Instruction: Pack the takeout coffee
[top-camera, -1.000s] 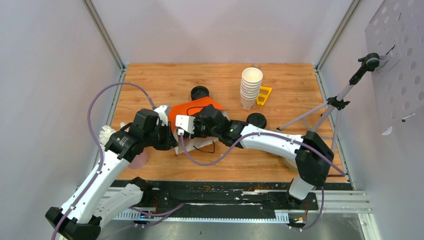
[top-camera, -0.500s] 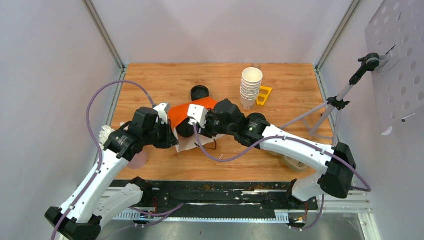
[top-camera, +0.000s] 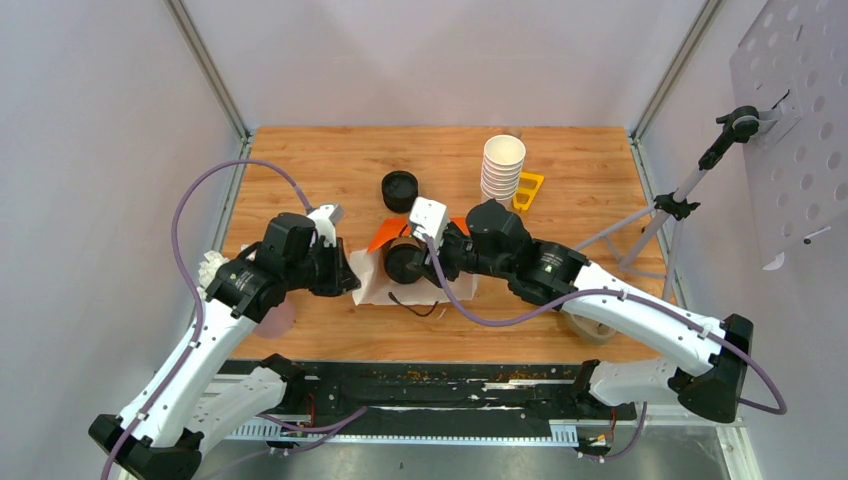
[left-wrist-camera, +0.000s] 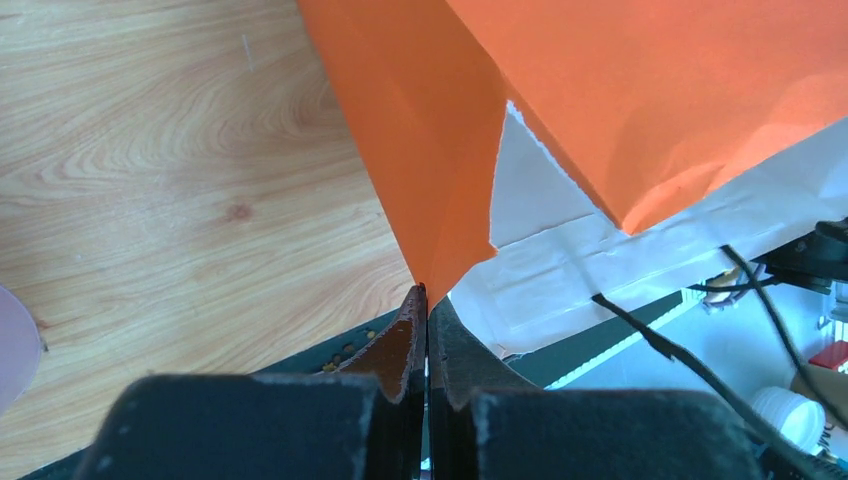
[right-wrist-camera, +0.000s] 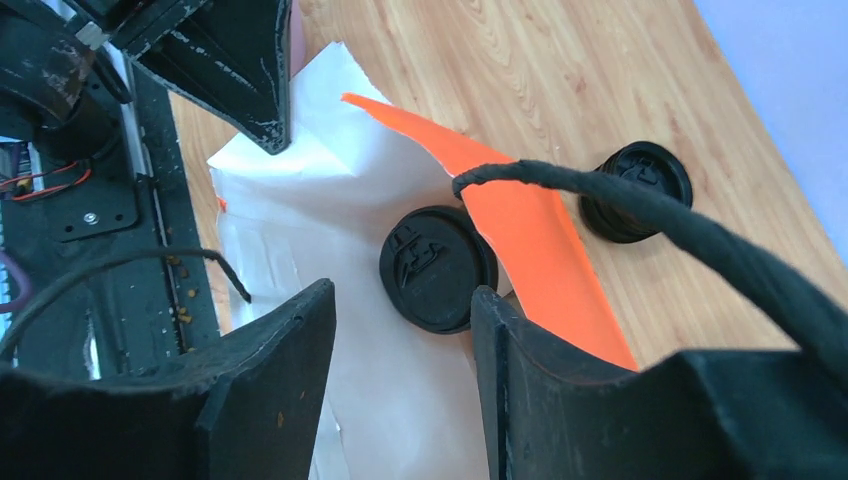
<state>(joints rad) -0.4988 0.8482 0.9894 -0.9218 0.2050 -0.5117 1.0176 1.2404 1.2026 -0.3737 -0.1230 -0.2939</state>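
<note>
Orange bag (left-wrist-camera: 650, 90) is being pinched by left gripper (left-wrist-camera: 427, 295); right gripper (right-wrist-camera: 402, 300) (spread, seemingly clear of lidded cup (right-wrist-camera: 437, 268)) should be withdrawn straight.

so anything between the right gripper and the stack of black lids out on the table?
Yes: the bag's orange flap runs between the open right gripper and that stack. The lidded cup sits right under the gripper.

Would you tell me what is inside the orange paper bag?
One black-lidded cup sits in the orange bag, on its white lining. Its lid shows, and part of the body behind it. A stack of black lids stands outside.
</note>
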